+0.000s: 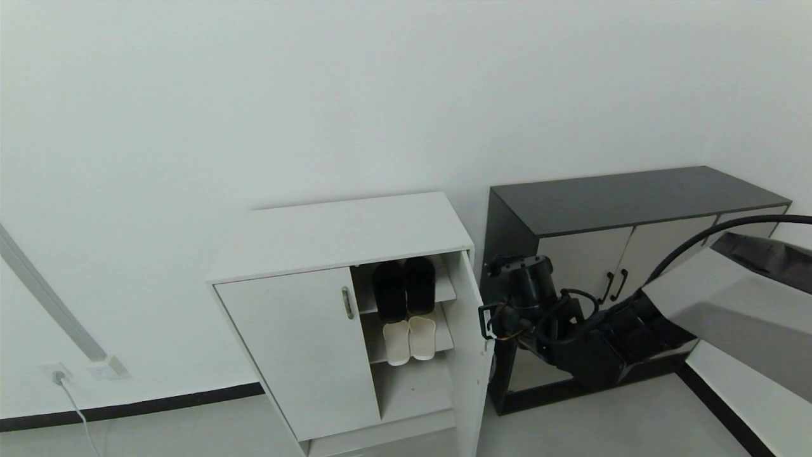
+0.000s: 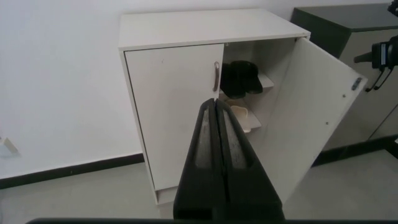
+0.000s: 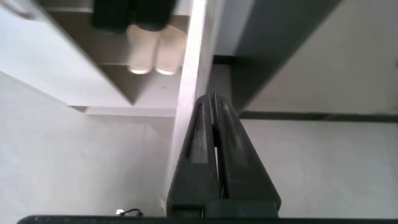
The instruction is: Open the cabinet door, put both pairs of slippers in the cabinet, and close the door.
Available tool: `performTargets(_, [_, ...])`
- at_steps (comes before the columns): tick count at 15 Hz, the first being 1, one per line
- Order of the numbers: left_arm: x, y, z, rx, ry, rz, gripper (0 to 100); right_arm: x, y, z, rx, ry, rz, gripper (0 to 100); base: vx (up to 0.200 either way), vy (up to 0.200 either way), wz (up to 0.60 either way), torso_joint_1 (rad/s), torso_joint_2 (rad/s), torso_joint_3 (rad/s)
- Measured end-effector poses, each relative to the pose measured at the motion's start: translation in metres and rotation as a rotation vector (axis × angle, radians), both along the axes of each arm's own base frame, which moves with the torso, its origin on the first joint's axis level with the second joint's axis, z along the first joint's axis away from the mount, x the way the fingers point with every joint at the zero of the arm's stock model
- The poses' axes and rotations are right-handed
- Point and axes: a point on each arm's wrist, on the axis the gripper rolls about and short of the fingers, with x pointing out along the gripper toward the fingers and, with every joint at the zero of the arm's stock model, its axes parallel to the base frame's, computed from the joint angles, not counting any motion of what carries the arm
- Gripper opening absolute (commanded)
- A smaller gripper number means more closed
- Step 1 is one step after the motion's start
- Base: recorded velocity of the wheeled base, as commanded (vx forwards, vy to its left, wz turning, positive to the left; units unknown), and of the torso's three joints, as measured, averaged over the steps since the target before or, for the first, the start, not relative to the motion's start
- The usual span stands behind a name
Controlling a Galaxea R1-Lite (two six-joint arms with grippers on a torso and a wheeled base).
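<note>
Inside the white cabinet (image 1: 336,235), past its open right door (image 1: 472,343), I see the black slippers (image 1: 404,285) on the upper shelf and the white slippers (image 1: 410,339) on the shelf below. Each pair lies side by side, long axes front to back. My right claw (image 3: 214,99), clenched empty, is at the door's free edge, seen end-on from its wrist. My left claw (image 2: 216,104), also clenched, faces the cabinet front, where the door's inner face shows.

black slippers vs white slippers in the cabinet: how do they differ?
Colour: the black slippers are dark, the white slippers pale. Place: the black slippers sit on the upper shelf, the white slippers on the shelf below. Shared: each pair lies side by side, in the half behind the open door.
</note>
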Motion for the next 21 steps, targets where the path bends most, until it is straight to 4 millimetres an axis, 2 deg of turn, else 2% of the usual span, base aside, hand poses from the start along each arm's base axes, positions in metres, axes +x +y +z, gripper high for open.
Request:
performTargets(4, [0.000, 0.000, 0.000, 0.000, 0.000, 0.000, 0, -0.018, 0.001, 0.016, 0.053, -0.005, 0.091, 0, 0.000, 0.000, 0.00, 0.000, 0.00, 0.000])
performTargets(7, [0.000, 0.000, 0.000, 0.000, 0.000, 0.001, 0, -0.029, 0.001, 0.019, 0.053, 0.000, 0.108, 0, 0.000, 0.000, 0.00, 0.000, 0.00, 0.000])
performTargets(10, [0.000, 0.000, 0.000, 0.000, 0.000, 0.000, 0, -0.038, 0.005, 0.020, 0.062, 0.014, 0.153, 0, 0.000, 0.000, 0.60, 0.004, 0.00, 0.004])
performTargets(12, [0.000, 0.000, 0.000, 0.000, 0.000, 0.000, 0, -0.042, 0.005, 0.019, 0.062, 0.021, 0.168, 0, 0.000, 0.000, 0.60, 0.002, 0.00, 0.000])
performTargets(21, [0.000, 0.000, 0.000, 0.003, 0.000, 0.000, 0, -0.047, -0.005, 0.016, 0.043, -0.018, 0.166, 0, 0.000, 0.000, 0.00, 0.000, 0.00, 0.000])
